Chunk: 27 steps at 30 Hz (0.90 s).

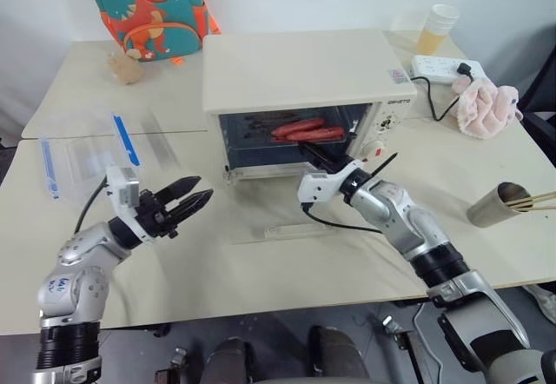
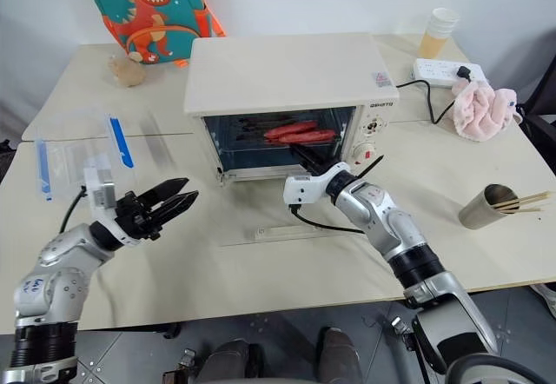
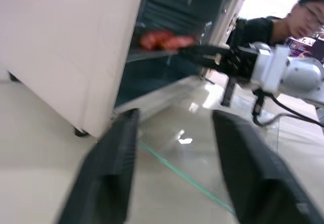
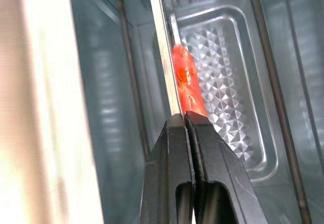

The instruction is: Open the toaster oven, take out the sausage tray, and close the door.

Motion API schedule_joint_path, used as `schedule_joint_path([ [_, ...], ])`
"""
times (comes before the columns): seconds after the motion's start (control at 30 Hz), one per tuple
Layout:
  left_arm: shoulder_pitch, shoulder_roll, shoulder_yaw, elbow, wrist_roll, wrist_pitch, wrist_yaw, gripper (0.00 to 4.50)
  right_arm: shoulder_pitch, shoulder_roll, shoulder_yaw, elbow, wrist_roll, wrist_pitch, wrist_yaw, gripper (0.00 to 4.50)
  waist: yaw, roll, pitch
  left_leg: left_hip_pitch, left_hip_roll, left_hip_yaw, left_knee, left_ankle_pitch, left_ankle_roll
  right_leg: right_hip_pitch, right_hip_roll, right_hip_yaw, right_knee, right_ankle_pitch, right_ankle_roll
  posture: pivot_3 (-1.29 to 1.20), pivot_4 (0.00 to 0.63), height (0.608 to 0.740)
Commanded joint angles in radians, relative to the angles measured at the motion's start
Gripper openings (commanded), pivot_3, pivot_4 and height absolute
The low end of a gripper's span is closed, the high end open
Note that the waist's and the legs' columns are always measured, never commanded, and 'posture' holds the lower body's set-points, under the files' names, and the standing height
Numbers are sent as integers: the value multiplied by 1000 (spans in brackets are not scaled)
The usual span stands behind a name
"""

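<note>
Two grippers: right gripper (image 1: 306,151) clamped on the sausage tray (image 1: 306,131) edge inside the toaster oven (image 1: 300,89), door (image 1: 287,215) flat down; left gripper (image 1: 198,195) partly open, empty, near-left of it.

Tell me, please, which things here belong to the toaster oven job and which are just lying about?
Job: toaster oven, its open door, sausage tray, right tool shut on the tray's edge.

Lying about: dinosaur backpack, clear plastic box, power strip, pink cloth, cup of chopsticks.
</note>
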<state>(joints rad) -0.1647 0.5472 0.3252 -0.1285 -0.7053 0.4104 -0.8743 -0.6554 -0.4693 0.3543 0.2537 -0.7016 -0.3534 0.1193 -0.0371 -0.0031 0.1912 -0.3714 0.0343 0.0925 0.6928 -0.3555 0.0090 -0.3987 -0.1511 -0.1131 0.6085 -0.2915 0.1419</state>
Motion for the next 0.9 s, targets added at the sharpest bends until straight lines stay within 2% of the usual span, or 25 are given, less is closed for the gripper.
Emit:
schedule_joint_path([
  [0.03,37,23,28,-56,-36,25,-9,3485,63,-20,-31,-155,43,-10,38,0,1,0,0,0,0,0,0,0,0,0,0,0,0,0,0,0,150,740],
  [0.13,51,26,34,-72,-40,25,-10,4356,125,-40,-48,-219,49,-5,58,0,3,0,0,0,0,0,0,0,0,0,0,0,0,0,0,0,150,740],
  [0.17,56,28,36,-75,-38,22,-13,4479,150,-50,-55,-242,54,0,69,0,3,0,0,0,0,0,0,0,0,0,0,0,-1,0,0,0,150,740],
  [0.4,63,45,52,-62,-42,36,-18,4479,274,-103,-116,-369,70,12,107,0,12,0,0,0,0,0,0,0,0,0,0,0,-1,0,0,0,150,740],
  [0.73,44,78,27,-84,-104,207,22,4479,448,-156,-192,-510,82,-15,114,0,35,0,0,0,-1,0,0,0,0,0,0,0,-2,0,0,0,150,740],
  [0.8,26,82,16,-84,-143,290,46,4479,459,-158,-198,-515,80,-20,111,0,38,0,0,0,-1,0,0,0,0,0,0,0,-2,0,0,0,150,740],
  [0.9,-60,60,2,-54,-311,528,133,4479,473,-159,-202,-514,73,-35,106,0,43,0,0,-1,-1,0,1,0,0,1,0,0,-2,0,0,0,150,740],
])
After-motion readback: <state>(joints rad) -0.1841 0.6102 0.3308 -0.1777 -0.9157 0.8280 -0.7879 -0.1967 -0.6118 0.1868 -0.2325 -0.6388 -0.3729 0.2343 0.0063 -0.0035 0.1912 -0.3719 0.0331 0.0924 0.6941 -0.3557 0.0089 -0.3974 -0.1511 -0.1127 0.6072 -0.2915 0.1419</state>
